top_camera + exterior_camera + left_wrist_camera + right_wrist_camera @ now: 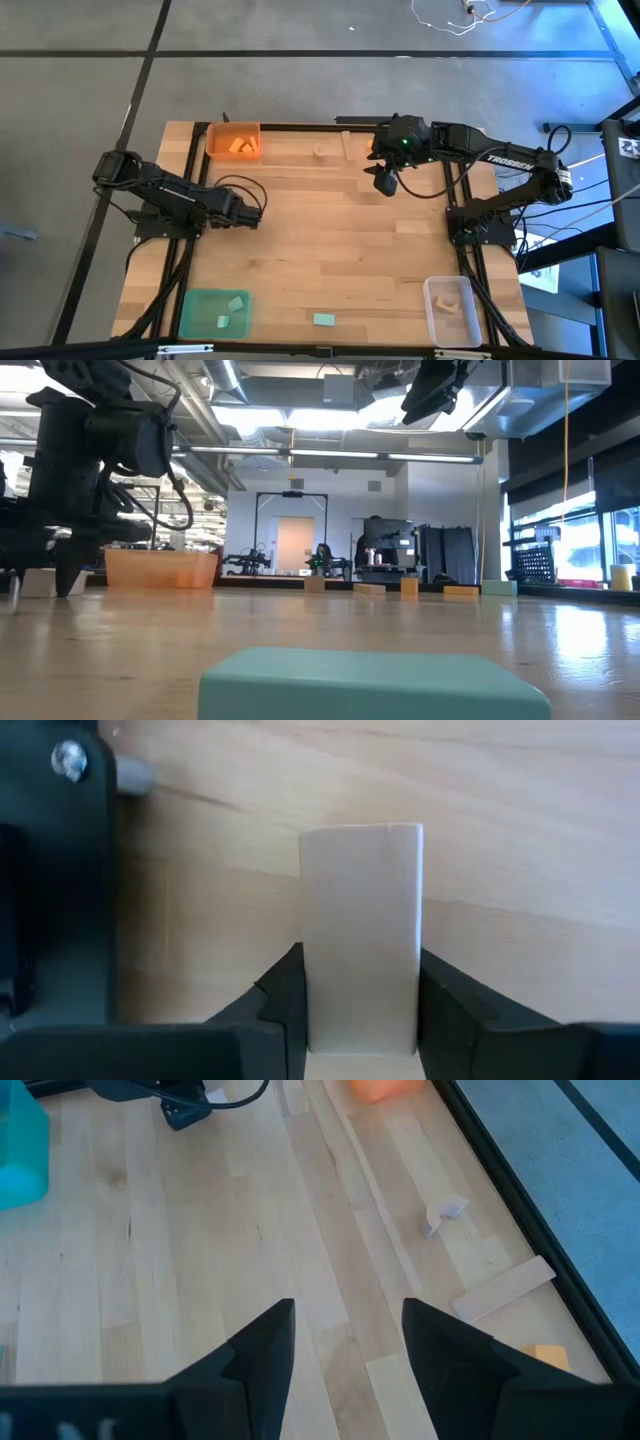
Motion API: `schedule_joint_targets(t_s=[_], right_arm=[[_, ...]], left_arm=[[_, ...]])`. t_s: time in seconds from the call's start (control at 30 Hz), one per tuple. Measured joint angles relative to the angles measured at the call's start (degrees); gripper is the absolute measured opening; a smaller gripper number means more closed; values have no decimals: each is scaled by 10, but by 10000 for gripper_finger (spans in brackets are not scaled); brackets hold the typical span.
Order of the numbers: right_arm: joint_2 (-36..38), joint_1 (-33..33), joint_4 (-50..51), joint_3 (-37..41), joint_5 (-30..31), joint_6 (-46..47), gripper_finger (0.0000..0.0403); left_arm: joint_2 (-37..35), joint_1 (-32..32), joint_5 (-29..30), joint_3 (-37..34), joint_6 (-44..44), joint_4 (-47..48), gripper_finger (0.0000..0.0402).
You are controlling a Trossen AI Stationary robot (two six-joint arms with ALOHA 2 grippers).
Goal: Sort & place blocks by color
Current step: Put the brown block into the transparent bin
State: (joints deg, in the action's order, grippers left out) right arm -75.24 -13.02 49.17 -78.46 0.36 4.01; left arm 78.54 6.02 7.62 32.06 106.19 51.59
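Observation:
A pale wood block (360, 935) lies on the table top at the left, with my left gripper (360, 970) (253, 213) shut on it from above. My right gripper (345, 1345) (385, 182) hangs open high above the table's far right part, nothing between its fingers. A teal block (323, 319) (365, 682) lies alone near the front edge. The orange tray (234, 141) at the far left holds orange blocks, the green tray (213, 313) at the near left holds teal blocks, and the clear tray (452, 310) at the near right holds a wood block. My left gripper pinches the pale wood block between its two fingers (283, 1005), which press on its two long sides (320, 1010) near one end. The fingers point down and lie across the block. The block appears to lie flat on the table.
A small wood block (320, 150) and a flat wood strip (350, 145) (500, 1290) lie near the far edge, with a small orange block (548, 1355) close by. A black frame rail (300, 124) borders the table.

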Motion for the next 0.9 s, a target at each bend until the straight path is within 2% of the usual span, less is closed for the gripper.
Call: schedule_joint_targets(t_s=[0.17,0.23,0.3,0.37,0.5,0.67,0.9], right_arm=[[0,0,0,0,0,-15,187],[0,0,0,0,0,-37,187],[0,0,0,0,0,-66,187],[0,0,0,0,0,-99,187],[0,2,-1,0,-17,-176,187],[-2,9,-20,0,-53,-301,187],[-36,37,-111,0,-114,-444,187]], left_arm=[[4,1,39,20,-75,0,120],[-5,-4,63,40,-144,-5,120],[-14,-10,57,61,-213,-6,120],[-27,-20,23,83,-293,-5,120],[-65,-45,3,139,-425,-8,120],[-105,-88,-51,218,-594,-40,120],[-98,-148,-203,333,-776,-116,120]])
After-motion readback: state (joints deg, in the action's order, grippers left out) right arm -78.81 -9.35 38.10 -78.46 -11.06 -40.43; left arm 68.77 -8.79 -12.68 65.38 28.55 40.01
